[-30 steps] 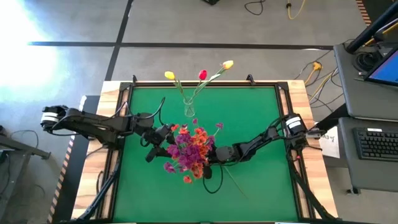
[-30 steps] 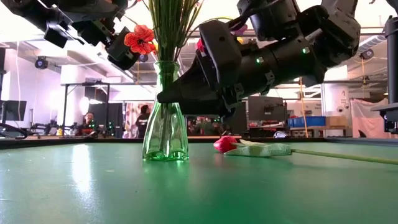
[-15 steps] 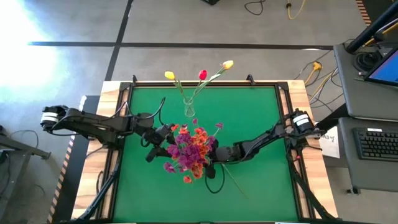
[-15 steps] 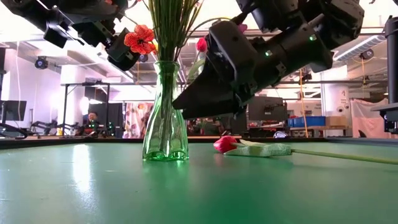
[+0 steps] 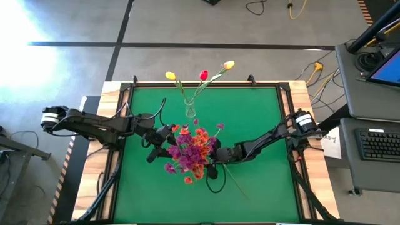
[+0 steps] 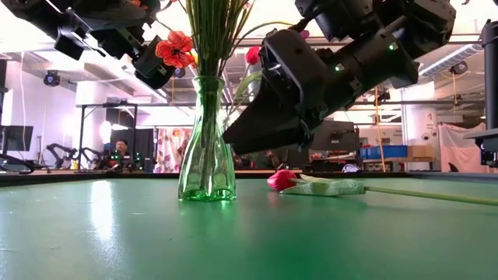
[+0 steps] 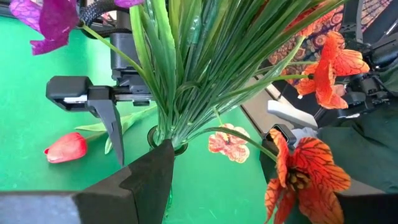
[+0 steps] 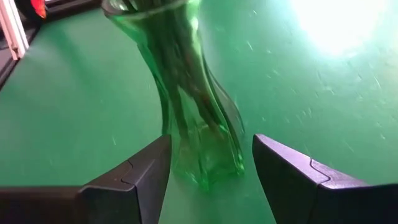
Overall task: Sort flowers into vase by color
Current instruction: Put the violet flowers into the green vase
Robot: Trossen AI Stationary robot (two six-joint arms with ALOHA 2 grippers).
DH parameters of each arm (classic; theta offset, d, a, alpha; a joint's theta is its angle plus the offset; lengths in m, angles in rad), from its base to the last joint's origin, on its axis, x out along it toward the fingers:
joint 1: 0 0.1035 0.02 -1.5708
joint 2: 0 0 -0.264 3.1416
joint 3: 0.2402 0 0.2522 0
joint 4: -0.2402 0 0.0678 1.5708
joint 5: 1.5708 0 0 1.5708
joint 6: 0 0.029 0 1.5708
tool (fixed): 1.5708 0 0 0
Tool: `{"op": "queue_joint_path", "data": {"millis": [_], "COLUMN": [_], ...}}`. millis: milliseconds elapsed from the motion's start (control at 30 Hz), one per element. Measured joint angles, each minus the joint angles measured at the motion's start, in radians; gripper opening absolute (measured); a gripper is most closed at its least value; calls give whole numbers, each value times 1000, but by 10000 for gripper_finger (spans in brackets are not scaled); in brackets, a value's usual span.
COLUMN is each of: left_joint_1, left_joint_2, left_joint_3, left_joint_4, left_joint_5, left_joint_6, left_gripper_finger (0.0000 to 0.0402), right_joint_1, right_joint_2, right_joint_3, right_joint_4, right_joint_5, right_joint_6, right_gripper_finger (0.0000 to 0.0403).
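The vase stands upright near the middle of the green desk, crammed with a thick bunch of green stems. Their heads – purple and orange-red sprays – spread so wide that from above they hide the glass.

My right pincer is at that vase, low down and clear of the desk surface. Its fingers are spread, and the vase's base shows in the gap just ahead of them; I cannot see either finger touching the glass.

My left pincer is on the other side of the bunch, higher up, level with the stems above the vase's mouth. Its fingers are spread too, with the stems fanning out in front of them and orange-red blooms hanging close by. I cannot tell whether any stem touches a finger.

A pink-red tulip lies flat on the desk near the vase, its stem running away from it.

Farther off, near the desk's far edge, a second, small clear vase holds tulips on long stems – two yellow ones and a red one – which lean out past the edge.
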Motion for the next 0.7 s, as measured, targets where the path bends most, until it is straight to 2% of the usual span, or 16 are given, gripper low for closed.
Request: {"op": "queue_joint_path", "data": {"millis": [200, 700], "left_joint_1": [0, 0], "left_joint_2": [0, 0], "left_joint_3": [0, 0], "left_joint_4": [-2, -3], "left_joint_5": [-1, -27], "left_joint_6": [0, -3], "left_gripper_finger": [228, 228], "right_joint_1": [0, 5], "right_joint_2": [-40, -102], "right_joint_3": [0, 3], "right_joint_4": [-117, -274], "right_joint_5": [0, 0], "right_joint_6": [27, 65], "right_gripper_finger": [217, 217]}}
